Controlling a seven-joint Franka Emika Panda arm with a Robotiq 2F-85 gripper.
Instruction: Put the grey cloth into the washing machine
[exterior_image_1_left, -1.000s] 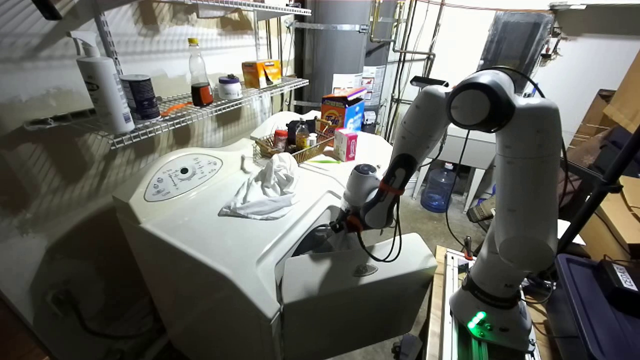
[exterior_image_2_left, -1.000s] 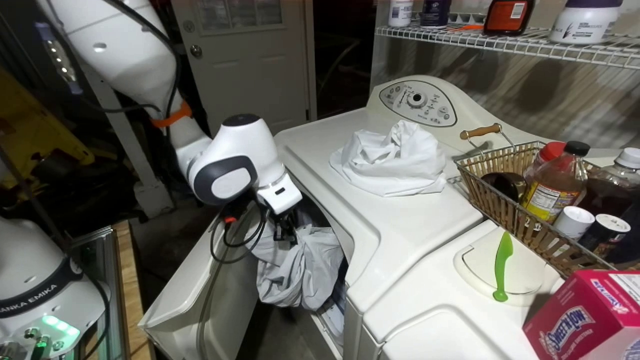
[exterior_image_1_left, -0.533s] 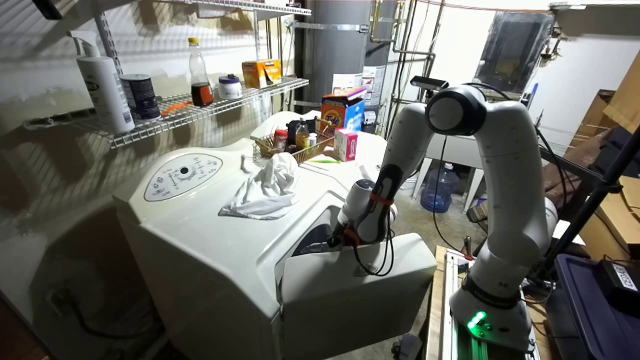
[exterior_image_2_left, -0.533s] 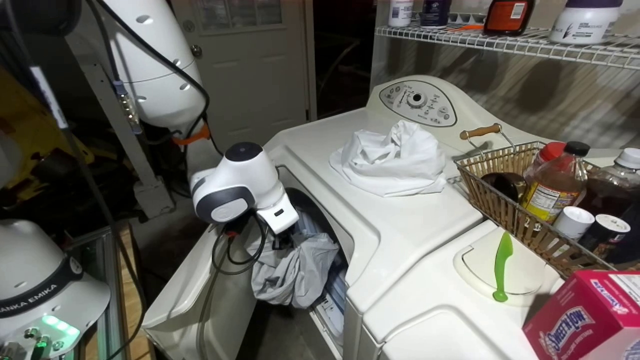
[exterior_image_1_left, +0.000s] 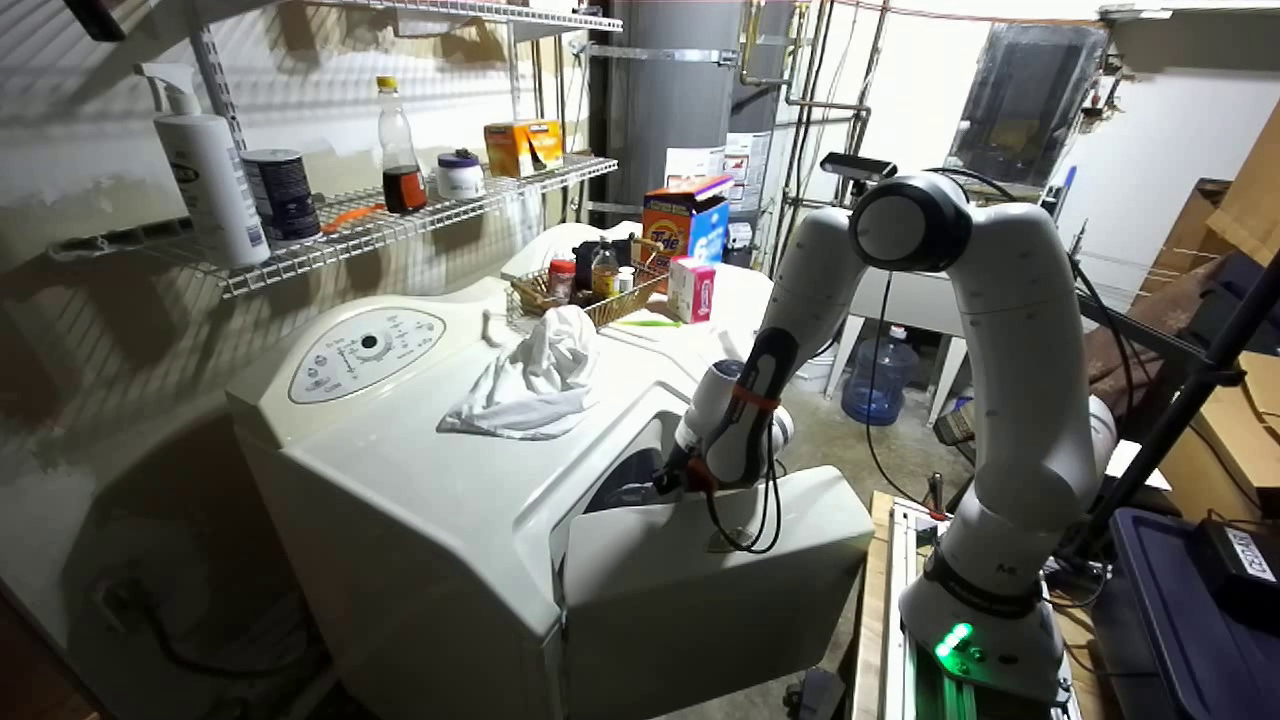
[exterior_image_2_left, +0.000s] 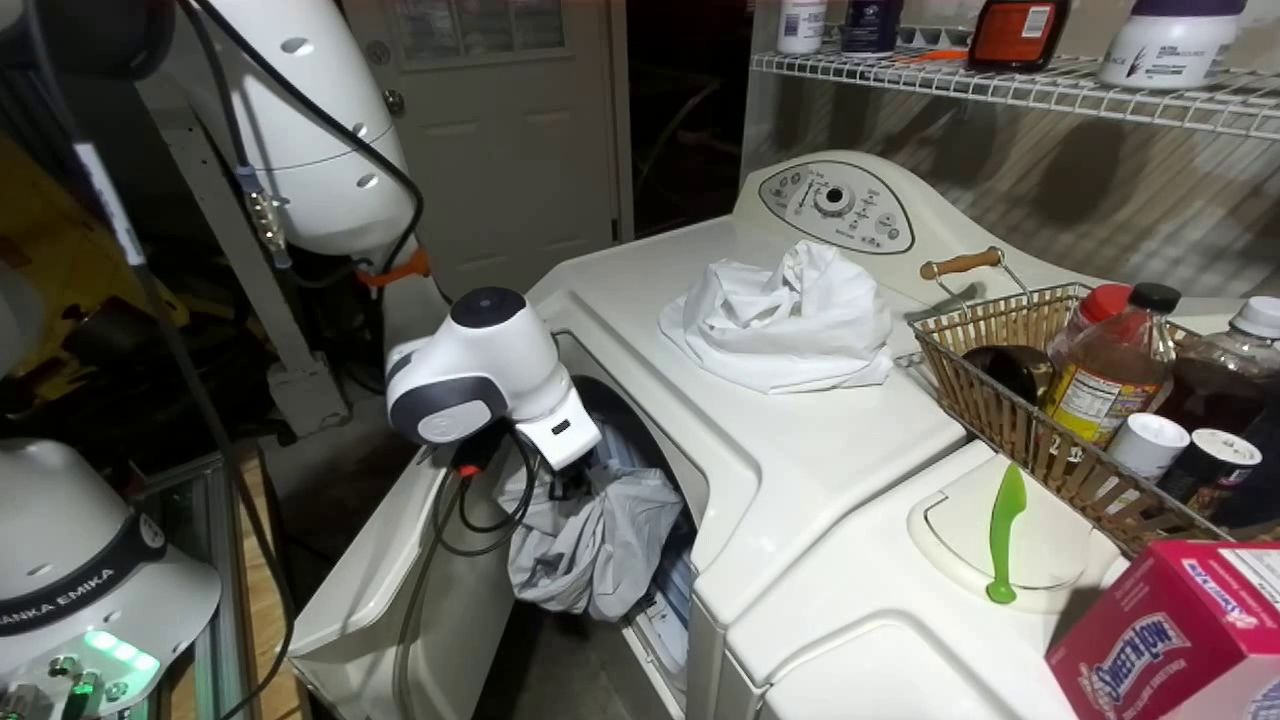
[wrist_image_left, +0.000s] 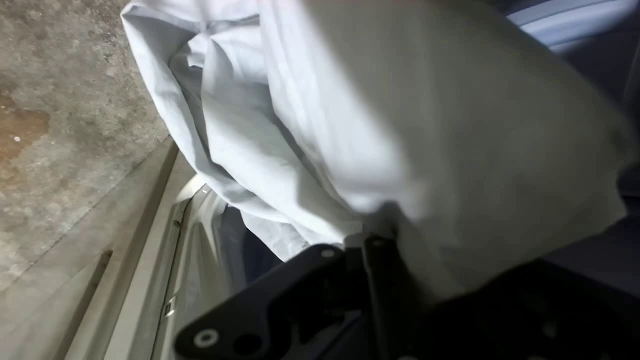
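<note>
Grey cloth (exterior_image_2_left: 598, 550), qty 1: bunched, pinched in claw (wrist_image_left: 370, 245); hangs btwn. front edge of washing machine (exterior_image_1_left: 430, 480) & open door (exterior_image_1_left: 710, 600), prob. not fully in. Risk: early release w/ folds still outside, poss. drops it to floor (wrist_image_left: 75, 100); loose fold may snag on door edge.

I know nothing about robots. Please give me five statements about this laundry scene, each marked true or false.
The gripper grips the grey cloth. True.
The door of the washing machine stands open. True.
The grey cloth is wholly inside the washing machine. False: it hangs partly outside.
A white cloth lies on top of the washing machine. True.
The gripper also holds the white cloth. False: that lies apart from it.
</note>
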